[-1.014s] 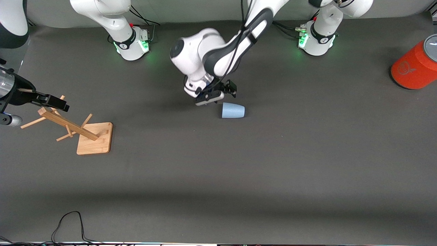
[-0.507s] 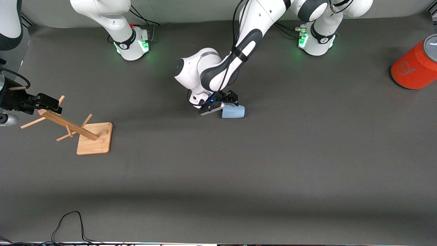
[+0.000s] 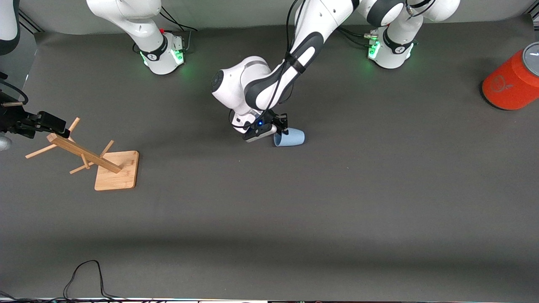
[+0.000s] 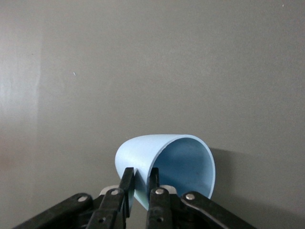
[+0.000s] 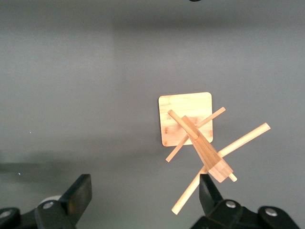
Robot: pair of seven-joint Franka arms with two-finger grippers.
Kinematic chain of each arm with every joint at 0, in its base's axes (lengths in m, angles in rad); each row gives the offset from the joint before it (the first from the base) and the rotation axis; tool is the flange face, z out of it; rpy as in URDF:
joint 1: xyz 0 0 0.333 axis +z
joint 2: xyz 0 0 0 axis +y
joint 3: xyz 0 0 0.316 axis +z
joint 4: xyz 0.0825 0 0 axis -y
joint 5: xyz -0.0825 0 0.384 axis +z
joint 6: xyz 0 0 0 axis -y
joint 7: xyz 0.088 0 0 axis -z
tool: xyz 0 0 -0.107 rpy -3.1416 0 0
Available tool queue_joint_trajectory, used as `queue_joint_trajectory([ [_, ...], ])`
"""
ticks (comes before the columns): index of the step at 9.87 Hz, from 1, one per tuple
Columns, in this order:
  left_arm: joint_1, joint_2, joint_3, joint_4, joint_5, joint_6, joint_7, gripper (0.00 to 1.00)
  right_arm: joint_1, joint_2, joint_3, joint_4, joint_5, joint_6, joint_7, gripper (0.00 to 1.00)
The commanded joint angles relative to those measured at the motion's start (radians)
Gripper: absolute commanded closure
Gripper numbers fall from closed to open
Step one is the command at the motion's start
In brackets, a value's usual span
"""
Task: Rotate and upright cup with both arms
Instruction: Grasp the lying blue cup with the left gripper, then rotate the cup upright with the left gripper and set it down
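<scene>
Pinching the rim wall of the cup (image 3: 289, 137), the left gripper (image 3: 279, 128) has its fingers (image 4: 126, 180) closed on it, one inside and one outside. The pale blue cup lies tilted on the table (image 3: 320, 202), well apart from the wooden rack (image 3: 90, 154). Waiting above that rack, the right gripper (image 3: 44, 121) has its fingers spread wide.

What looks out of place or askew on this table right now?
The cup lies on its side mid-table, not upright; the left gripper pinches its rim wall. The right gripper hangs open over the wooden rack. Nothing looks spilled or damaged.
</scene>
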Motion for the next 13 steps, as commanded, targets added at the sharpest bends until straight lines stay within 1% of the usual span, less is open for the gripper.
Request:
queue_joint_trajectory([
  [1,0.019,-0.031,0.001,0.005,-0.005,-0.033,0.008,1.0,-0.009,-0.027,0.012,-0.027,0.002,0.007,-0.017,0.0],
  [2,0.048,-0.078,-0.005,-0.002,-0.043,-0.032,0.02,1.0,-0.009,-0.025,0.013,-0.027,0.002,0.007,-0.017,0.0],
  [3,0.071,-0.115,-0.003,-0.006,-0.108,-0.014,0.053,1.0,-0.003,-0.024,0.015,-0.027,0.004,0.007,-0.017,0.0],
  [4,0.125,-0.147,-0.005,-0.012,-0.151,-0.004,0.084,1.0,0.003,-0.022,0.015,-0.027,0.004,0.007,-0.017,0.0],
  [5,0.143,-0.198,-0.003,-0.073,-0.189,0.066,0.089,1.0,0.003,-0.022,0.015,-0.025,0.004,0.008,-0.017,0.0],
  [6,0.169,-0.283,-0.005,-0.224,-0.2,0.195,0.087,1.0,0.003,-0.022,0.013,-0.025,0.009,0.007,-0.017,0.0],
  [7,0.202,-0.378,-0.005,-0.391,-0.244,0.347,0.089,1.0,0.003,-0.015,0.013,-0.019,0.01,0.007,-0.015,0.0],
  [8,0.228,-0.454,-0.005,-0.514,-0.281,0.459,0.109,1.0,0.002,-0.011,0.012,-0.014,0.01,0.007,-0.015,0.0],
  [9,0.267,-0.495,-0.005,-0.578,-0.359,0.511,0.154,1.0,0.003,-0.011,0.013,-0.013,0.009,0.007,-0.015,0.0],
  [11,0.347,-0.557,-0.003,-0.681,-0.564,0.592,0.311,1.0,0.003,-0.011,0.013,-0.013,0.01,0.007,-0.015,0.0],
  [12,0.364,-0.598,-0.003,-0.754,-0.649,0.643,0.366,1.0,0.003,-0.013,0.015,-0.013,0.009,0.007,-0.014,0.0],
  [13,0.358,-0.615,-0.003,-0.808,-0.666,0.708,0.362,1.0,0.003,-0.016,0.015,-0.014,0.01,0.005,-0.015,0.0],
])
